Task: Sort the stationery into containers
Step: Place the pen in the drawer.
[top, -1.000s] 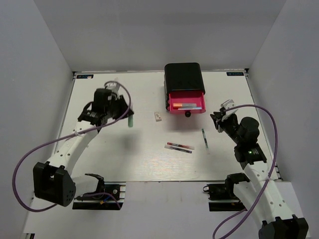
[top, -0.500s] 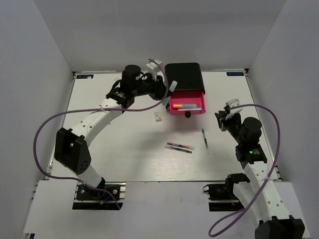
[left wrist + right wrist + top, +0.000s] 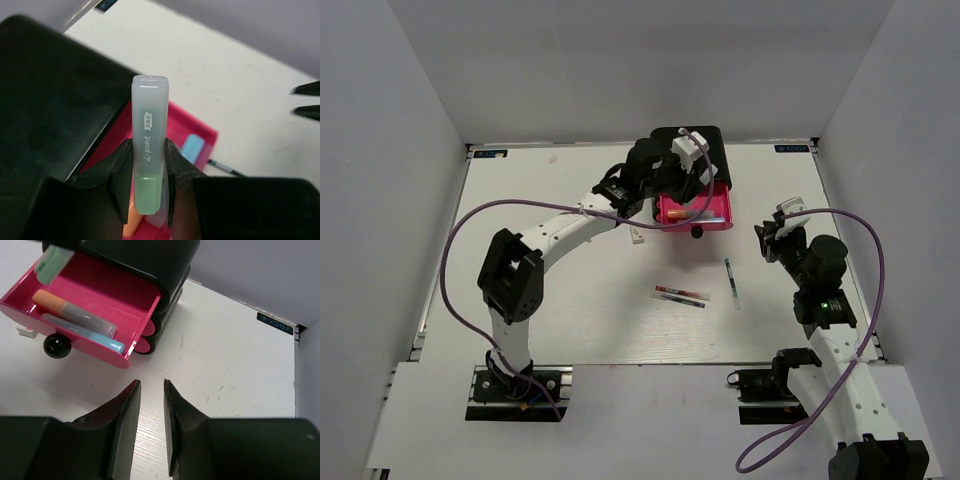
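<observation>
My left gripper (image 3: 149, 146) is shut on a light green marker (image 3: 149, 125), its cap pointing away from me. It hovers over the open pink drawer (image 3: 718, 221) of the black cabinet (image 3: 722, 148). From the right wrist the green marker (image 3: 52, 262) hangs over the drawer's far left corner. An orange-tipped marker (image 3: 55, 301) and a blue marker (image 3: 100, 341) lie in the drawer (image 3: 75, 352). A red-marked pen (image 3: 680, 294), a dark pen (image 3: 730, 277), a teal-green pen and a white eraser (image 3: 638, 235) lie on the table. My right gripper (image 3: 151, 385) stands open and empty, to the right of the cabinet.
The drawer's black knob (image 3: 56, 346) juts toward the table's middle. White enclosure walls rise along the back and both sides of the table (image 3: 550, 300). The left arm (image 3: 570, 225) stretches diagonally across the table's left half to the cabinet.
My left arm has swung from the table's left side across to the cabinet, carrying the green marker over the open drawer. The right gripper has barely shifted, its jaws slightly wider.
</observation>
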You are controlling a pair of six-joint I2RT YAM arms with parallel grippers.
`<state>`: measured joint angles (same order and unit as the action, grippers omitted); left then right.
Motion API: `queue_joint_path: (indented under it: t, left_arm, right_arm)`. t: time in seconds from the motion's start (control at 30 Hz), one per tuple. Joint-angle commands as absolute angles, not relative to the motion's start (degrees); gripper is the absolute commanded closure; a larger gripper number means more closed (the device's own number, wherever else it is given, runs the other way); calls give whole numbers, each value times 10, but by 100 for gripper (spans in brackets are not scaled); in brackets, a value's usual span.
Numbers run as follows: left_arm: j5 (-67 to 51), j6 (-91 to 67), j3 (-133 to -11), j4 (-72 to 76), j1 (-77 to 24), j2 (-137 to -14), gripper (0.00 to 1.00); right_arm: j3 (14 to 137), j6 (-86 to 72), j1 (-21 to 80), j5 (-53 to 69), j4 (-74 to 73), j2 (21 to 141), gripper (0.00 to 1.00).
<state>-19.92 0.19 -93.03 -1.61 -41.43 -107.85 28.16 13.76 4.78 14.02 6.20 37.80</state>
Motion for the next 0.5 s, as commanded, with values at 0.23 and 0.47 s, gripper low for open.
queue_joint_path:
  t: [0.23, 0.47]
  left_arm:
    - [-62, 80, -954, -40, -438, -1081, 55]
    - [-67, 80, -978, -53, -443, -1081, 40]
  right_arm:
    - [273, 134, 42, 138, 94, 376, 63]
    - [271, 147, 40, 153, 90, 385, 49]
